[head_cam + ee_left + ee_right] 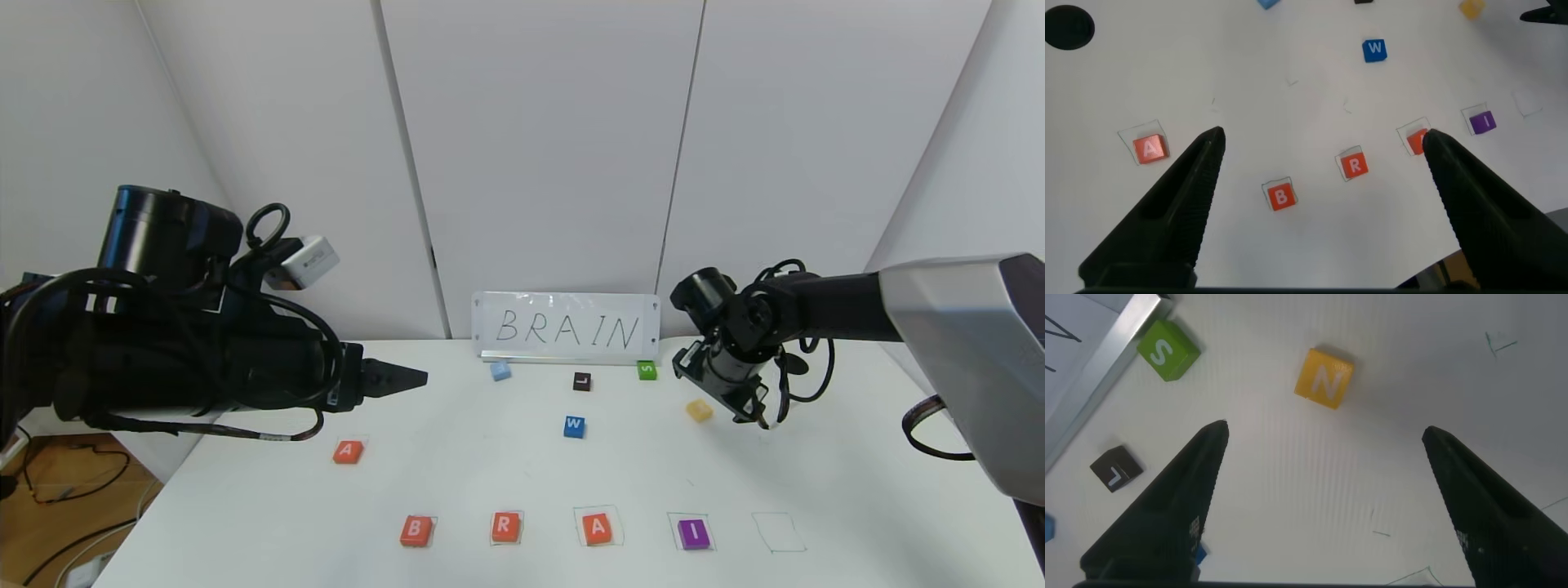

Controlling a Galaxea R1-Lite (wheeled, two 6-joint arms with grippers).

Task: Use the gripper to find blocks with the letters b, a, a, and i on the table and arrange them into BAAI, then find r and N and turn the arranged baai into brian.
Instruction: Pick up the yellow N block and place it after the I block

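Front row on the worktop, lower part of the head frame: B, R, A, purple I, then one drawn square with no block at lower right. A spare A sits left of centre. Yellow N lies at right of centre, just beside the right gripper; its letter is faint in the head view, clear in the right wrist view. Right fingers spread apart, holding nothing. Left gripper hangs at mid-left, fingers apart too; one finger covers part of the row's A in its wrist view.
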